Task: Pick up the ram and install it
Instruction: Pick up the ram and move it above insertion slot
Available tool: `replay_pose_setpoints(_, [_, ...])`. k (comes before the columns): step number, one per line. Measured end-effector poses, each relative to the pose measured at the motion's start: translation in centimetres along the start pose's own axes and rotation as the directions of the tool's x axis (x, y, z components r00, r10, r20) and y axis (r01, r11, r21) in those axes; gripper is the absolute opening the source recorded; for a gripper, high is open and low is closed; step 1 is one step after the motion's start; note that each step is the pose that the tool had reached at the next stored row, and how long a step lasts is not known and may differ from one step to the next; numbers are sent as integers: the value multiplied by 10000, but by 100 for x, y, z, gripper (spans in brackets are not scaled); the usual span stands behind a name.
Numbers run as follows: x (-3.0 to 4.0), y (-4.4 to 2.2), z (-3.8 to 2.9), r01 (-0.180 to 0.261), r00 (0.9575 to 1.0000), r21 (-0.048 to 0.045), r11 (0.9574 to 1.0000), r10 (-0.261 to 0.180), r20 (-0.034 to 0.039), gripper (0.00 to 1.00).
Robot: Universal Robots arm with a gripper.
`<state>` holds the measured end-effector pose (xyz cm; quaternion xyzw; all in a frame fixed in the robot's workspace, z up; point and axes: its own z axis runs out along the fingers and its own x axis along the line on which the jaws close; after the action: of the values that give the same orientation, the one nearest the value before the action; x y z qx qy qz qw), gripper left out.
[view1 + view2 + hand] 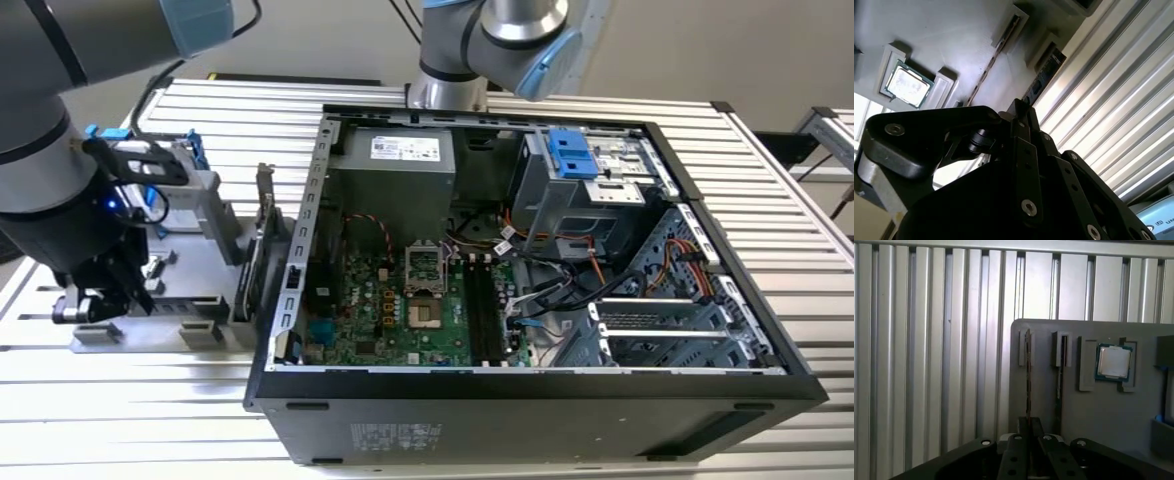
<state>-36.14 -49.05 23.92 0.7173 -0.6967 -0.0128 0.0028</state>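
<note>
1. In the exterior view we find the gripper (110,292) lowered at the grey holder tray (200,240), on the exterior view's left of the open computer case (534,400). Both stand on the slatted table (747,180). This view also gives us the case's motherboard memory slots (487,310), well apart from the gripper. The arm covers part of the tray here.

2. The wrist views supply the detail at the tray. In the first wrist view the ram (1028,375) is held on edge above the tray (1104,415) slot nearest the tray's border. A second stick (1059,385) sits parallel in the next slot, and the square silver processor (1113,362) lies beyond that.

3. The ram's long axis runs straight away from the gripper (1029,422), parallel with the table's slats (929,365). Its far end is above the slot's bracket.

4. In both wrist views the claw is clenched on the middle of the ram, one finger against each face. The fingers hide that part.

5. In the second wrist view the gripper's body blocks the lower tray. The ram (1046,75) shows as a dark strip leading up from the gripper (1023,112).
</note>
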Motion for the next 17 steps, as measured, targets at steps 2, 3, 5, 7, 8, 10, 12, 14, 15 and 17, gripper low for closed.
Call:
replay_pose_setpoints(2, [0, 0, -19, -1, 10000, 1, 10000, 1, 1, 0])
replay_pose_setpoints(3, [0, 1, -29, -1, 10000, 1, 10000, 1, 0, 0])
replay_pose_setpoints(5, [-1, 1, -49, -2, 10000, 1, 10000, 2, 1, 0])
replay_pose_setpoints(7, [-1, 2, -70, -1, 10000, 1, 10000, 1, 0, 0])
replay_pose_setpoints(8, [-1, 2, -80, -1, 10000, 1, 10000, 1, 1, 0])
replay_pose_setpoints(10, [-2, 2, -102, -1, 10000, 1, 10000, 1, 1, 0])
replay_pose_setpoints(12, [-2, 3, -124, -1, 10000, 0, 10000, 1, 0, 0])
replay_pose_setpoints(14, [-2, 3, -144, -1, 10000, 1, 10000, 1, 1, 0])
replay_pose_setpoints(15, [-2, 3, -154, -1, 10000, 0, 10000, 1, 0, 0])
replay_pose_setpoints(17, [-3, 4, -175, -1, 10000, 1, 10000, 1, 1, 0])
